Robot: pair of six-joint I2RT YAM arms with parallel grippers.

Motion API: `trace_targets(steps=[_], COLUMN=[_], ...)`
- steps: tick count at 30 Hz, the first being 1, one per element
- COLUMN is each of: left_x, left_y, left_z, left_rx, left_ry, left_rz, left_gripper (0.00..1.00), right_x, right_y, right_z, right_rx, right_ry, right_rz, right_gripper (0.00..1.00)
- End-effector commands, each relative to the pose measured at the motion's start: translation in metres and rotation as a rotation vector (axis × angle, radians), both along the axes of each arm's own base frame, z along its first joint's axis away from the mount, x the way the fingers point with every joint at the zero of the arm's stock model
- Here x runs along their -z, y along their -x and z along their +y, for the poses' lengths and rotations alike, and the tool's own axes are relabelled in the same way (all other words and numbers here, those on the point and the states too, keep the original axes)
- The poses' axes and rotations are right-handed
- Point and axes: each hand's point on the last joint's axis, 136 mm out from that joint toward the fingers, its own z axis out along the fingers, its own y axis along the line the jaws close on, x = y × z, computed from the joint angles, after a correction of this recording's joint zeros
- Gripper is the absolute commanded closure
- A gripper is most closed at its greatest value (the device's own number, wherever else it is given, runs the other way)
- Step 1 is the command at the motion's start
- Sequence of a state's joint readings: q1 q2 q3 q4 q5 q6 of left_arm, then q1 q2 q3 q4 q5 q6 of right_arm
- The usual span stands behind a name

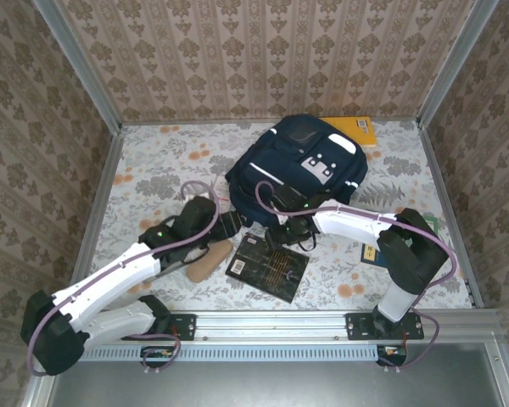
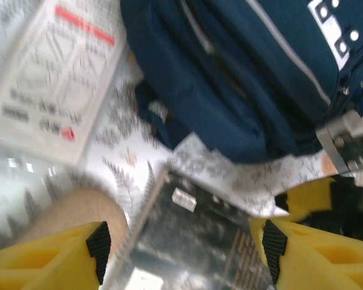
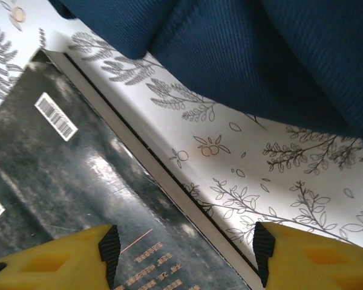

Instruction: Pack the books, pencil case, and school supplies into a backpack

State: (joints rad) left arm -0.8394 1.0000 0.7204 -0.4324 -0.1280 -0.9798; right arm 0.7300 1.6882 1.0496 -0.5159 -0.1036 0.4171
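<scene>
The black book (image 1: 267, 268) lies flat on the table (image 1: 153, 170), just in front of the backpack (image 1: 299, 165). The tan pencil case (image 1: 205, 261) is beside its left end. The long axis of the book runs across the table, with the right end a little nearer to the arm bases. One long edge faces the backpack. The book looks thin and stiff and its cover shines, so it is probably light but slippery. Because it lies flat, the fingers will likely need to catch it at that far long edge, one above and one below. The right gripper (image 3: 186, 252) hangs over this edge with its jaws apart and nothing between them. The left gripper (image 2: 186, 254) is also spread wide above the book's left part and holds nothing.
</scene>
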Motion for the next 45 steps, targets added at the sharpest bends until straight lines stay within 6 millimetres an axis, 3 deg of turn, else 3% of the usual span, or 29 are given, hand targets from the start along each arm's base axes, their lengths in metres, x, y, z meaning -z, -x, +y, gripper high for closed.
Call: trace_targets(steps=[1,12,16,24,37,45], left_x=[0.020,0.058,0.086,0.121,0.117,0.103], left_y=[0.025,0.084,0.096,0.109,0.081,0.055], left_z=[0.014,-0.008,-0.018,-0.027,-0.039,-0.032], left_rx=[-0.147,-0.155,-0.197,-0.225,-0.200,-0.196], left_ry=[-0.016,0.028,0.034,-0.040,0.085,0.085], left_rz=[0.087,0.152,0.243,0.358,0.231,0.179], left_gripper=[0.29,0.29,0.29,0.29,0.31,0.32], right_x=[0.001,0.019,0.021,0.022,0.022,0.016], right_y=[0.006,0.028,0.031,0.035,0.046,0.062], right_z=[-0.002,-0.026,-0.023,-0.025,-0.022,0.002], right_rx=[0.023,-0.003,-0.047,-0.028,-0.008,-0.018], right_ry=[-0.008,0.082,0.077,0.074,0.026,-0.094], right_rz=[-0.016,-0.023,-0.010,0.005,0.051,0.111], right_gripper=[0.37,0.33,0.34,0.38,0.44,0.49])
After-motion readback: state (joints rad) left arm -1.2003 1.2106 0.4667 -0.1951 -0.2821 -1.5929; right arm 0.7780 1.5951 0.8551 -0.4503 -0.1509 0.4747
